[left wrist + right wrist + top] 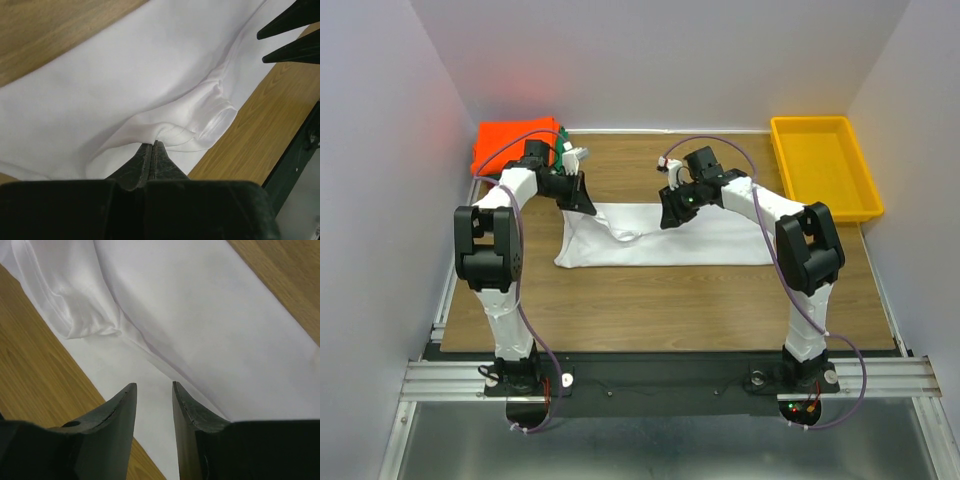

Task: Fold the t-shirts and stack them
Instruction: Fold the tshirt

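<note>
A white t-shirt (670, 240) lies partly folded across the middle of the table. My left gripper (584, 203) is at the shirt's back left edge. In the left wrist view it (152, 144) is shut on a pinch of the white cloth (125, 75), beside the sleeve (212, 117). My right gripper (670, 215) hovers over the shirt near the middle. Seen from its wrist, it (152, 386) is open over the white t-shirt (210, 315), with nothing between its fingers. A folded orange t-shirt (510, 142) sits at the back left corner, with a bit of green (563, 140) at its right edge.
A yellow plastic tray (790, 170) stands at the back right of the wooden table (650, 300). White walls close in the back and sides. The right gripper's fingertips (290, 35) show at the upper right of the left wrist view.
</note>
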